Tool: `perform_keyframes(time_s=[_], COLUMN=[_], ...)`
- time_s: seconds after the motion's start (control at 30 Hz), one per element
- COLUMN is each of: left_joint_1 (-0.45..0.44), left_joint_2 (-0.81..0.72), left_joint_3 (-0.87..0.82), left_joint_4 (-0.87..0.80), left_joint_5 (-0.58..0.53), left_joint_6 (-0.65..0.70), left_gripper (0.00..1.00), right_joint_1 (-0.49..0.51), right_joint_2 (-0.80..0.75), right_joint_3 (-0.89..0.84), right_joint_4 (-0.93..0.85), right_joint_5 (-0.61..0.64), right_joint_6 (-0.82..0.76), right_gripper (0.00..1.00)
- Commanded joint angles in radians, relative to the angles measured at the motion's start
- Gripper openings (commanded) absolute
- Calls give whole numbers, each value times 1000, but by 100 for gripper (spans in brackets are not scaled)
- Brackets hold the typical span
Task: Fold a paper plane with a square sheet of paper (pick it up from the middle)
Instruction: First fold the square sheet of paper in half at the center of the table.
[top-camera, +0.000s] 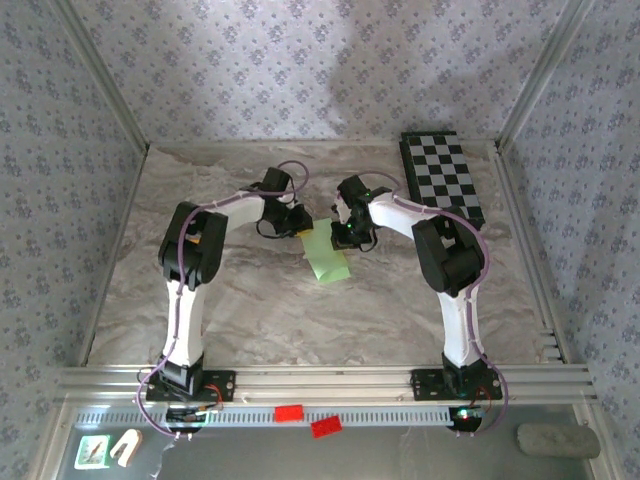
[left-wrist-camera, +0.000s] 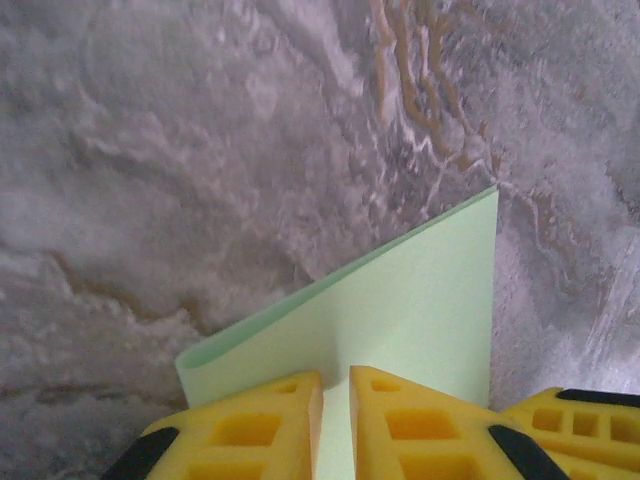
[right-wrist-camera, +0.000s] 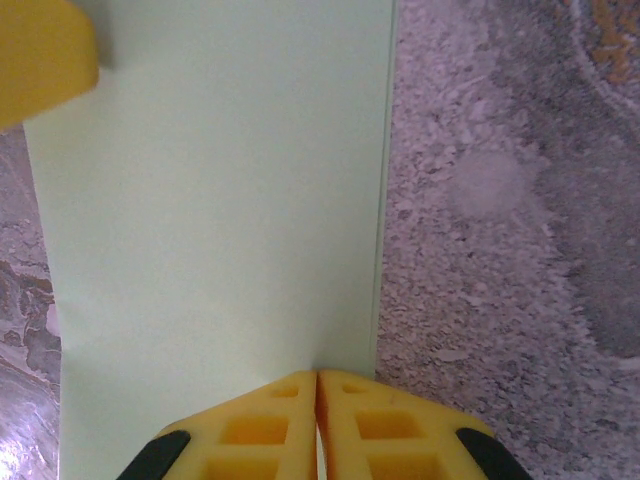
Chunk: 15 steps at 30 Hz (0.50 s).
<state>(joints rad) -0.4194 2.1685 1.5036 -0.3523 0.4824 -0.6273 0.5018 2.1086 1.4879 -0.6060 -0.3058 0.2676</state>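
Arms from both sides bend inward and meet over the middle of the marble-patterned table (top-camera: 200, 310). The light-green sheet of paper (top-camera: 327, 258) sits there, doubled over into a narrow strip. Seen from the left wrist, its fold is a loose rounded loop, not pressed flat. The left gripper (left-wrist-camera: 336, 385) has its yellow fingers nearly together with only a slit between them. The green paper shows through that slit, but the gripper is not pinching the sheet. The right gripper (right-wrist-camera: 317, 378) is clamped tight, its fingertips meeting on the sheet, close to its right border. A black-and-white checkered board (top-camera: 443, 180) lies well apart at the far right. Two small red blocks (top-camera: 288, 412) rest on the near side of the rail, between the arm bases.
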Motion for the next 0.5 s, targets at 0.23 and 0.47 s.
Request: perform_keyframes(time_s=[0.23,0.47], left_joint_1=[127,96], left_joint_2=[45,-140], left_joint_3=[159,28], left_joint_4=[-151,-65], left_joint_5=[-84,71], left_joint_6=[116,-27], left_gripper=[18,20], right_joint_1=[-16,-2], right_joint_2=[88,53], right_joint_3=[-63,-109], right_joint_4=[-91,-30], right_joint_5=[124,96], right_joint_6=[52,222], right_gripper=[10,10])
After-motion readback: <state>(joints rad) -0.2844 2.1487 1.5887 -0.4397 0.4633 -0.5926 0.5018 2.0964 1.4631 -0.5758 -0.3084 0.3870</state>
